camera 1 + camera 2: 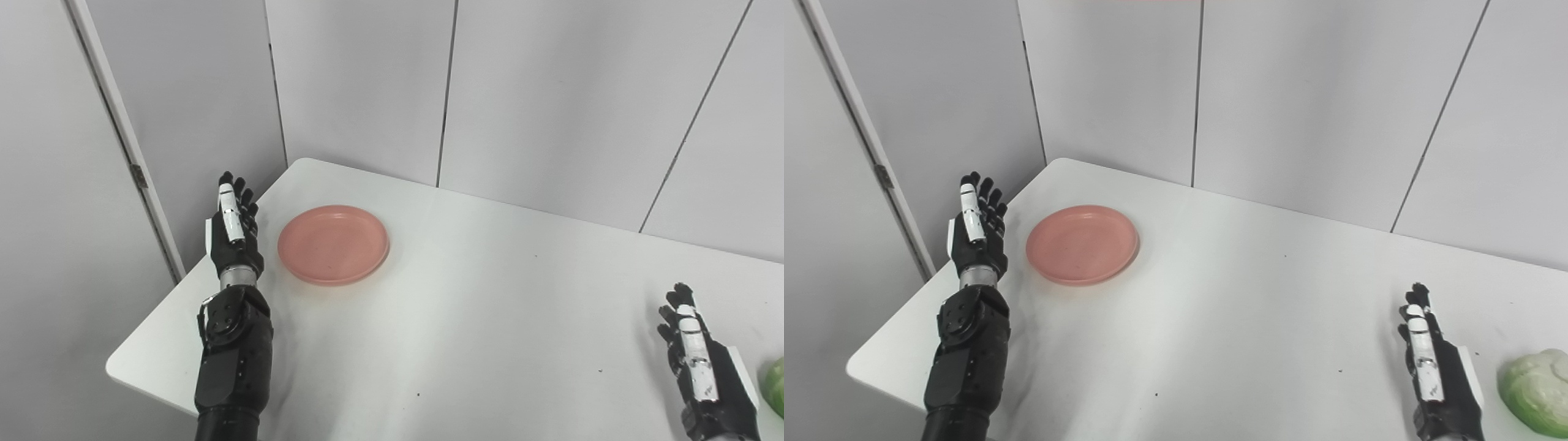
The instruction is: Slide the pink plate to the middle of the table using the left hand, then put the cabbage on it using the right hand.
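Note:
The pink plate lies flat on the white table near its far left corner. My left hand is open and upright, fingers extended, just left of the plate and a little apart from it. The cabbage, pale green, sits at the near right of the table. My right hand is open and upright, fingers extended, just left of the cabbage and not touching it.
Grey wall panels stand close behind the table. The table's left edge runs just beside my left arm. A few small dark specks dot the tabletop.

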